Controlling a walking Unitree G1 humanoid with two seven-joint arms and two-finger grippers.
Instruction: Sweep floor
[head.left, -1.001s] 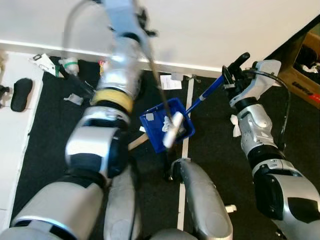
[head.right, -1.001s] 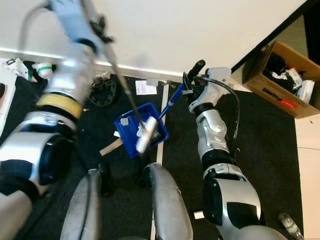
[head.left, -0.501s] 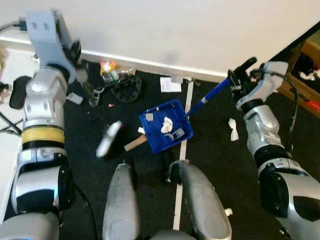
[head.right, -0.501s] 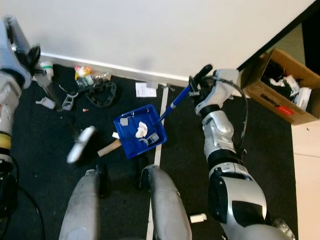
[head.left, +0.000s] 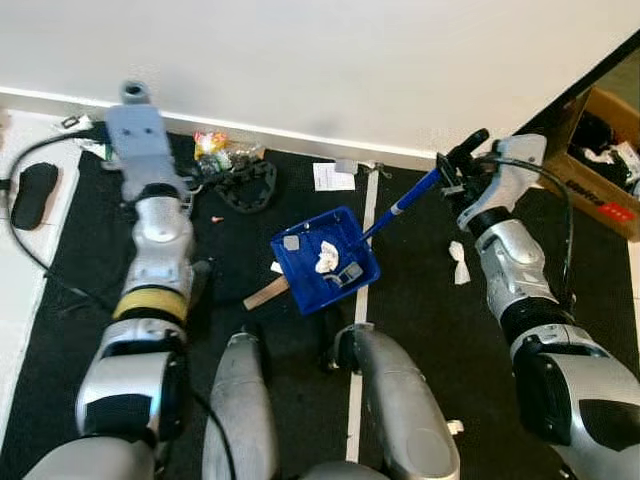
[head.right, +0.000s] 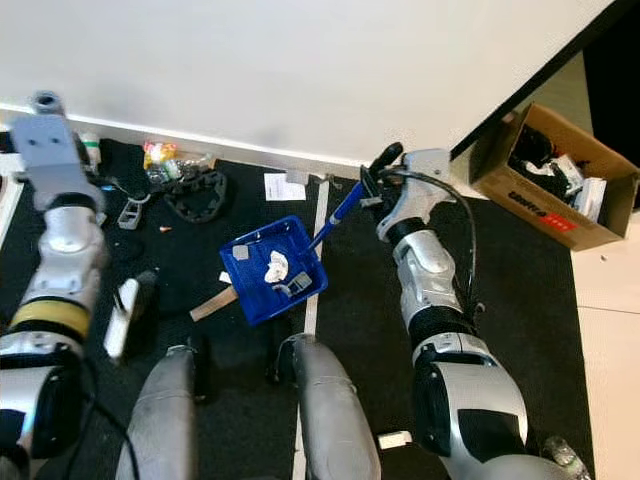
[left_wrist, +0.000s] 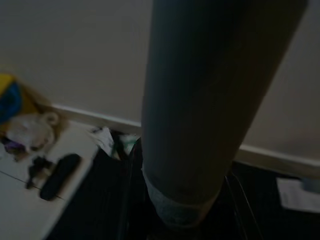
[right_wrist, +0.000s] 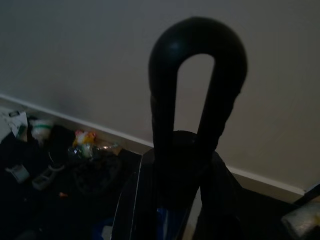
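Dustpan (head.left: 325, 260), blue and long-handled, rests on black floor mats (head.left: 420, 300) just ahead of the robot's feet, holding crumpled white paper (head.left: 326, 257) and a few small grey scraps. Its blue handle (head.left: 405, 202) slants up to the right gripper (head.left: 452, 165), whose black fingers are clamped around the handle's top. A wooden piece (head.left: 265, 294) lies on the mat, touching the dustpan's near corner. The left gripper (head.right: 40, 103) is raised near the wall (head.left: 320, 60); the left wrist view shows a thick grey pole (left_wrist: 210, 110) close against the camera, but whether the fingers grasp it cannot be told. In the right eye view a white brush head (head.right: 124, 317) sits low beside the left arm. Along the white skirting, litter gathers: a black chain-like ring (head.left: 246, 186), colourful wrappers (head.left: 212, 143), a slip of white paper (head.left: 327, 176). Another white scrap (head.left: 458, 262) lies on the mat beside the right forearm. A white tape line (head.left: 358, 330) runs between the mats. To the left, pale flooring (head.left: 30, 270) carries a black case (head.left: 31, 190); to the right stands an open cardboard box (head.right: 548, 175) filled with odds and ends.
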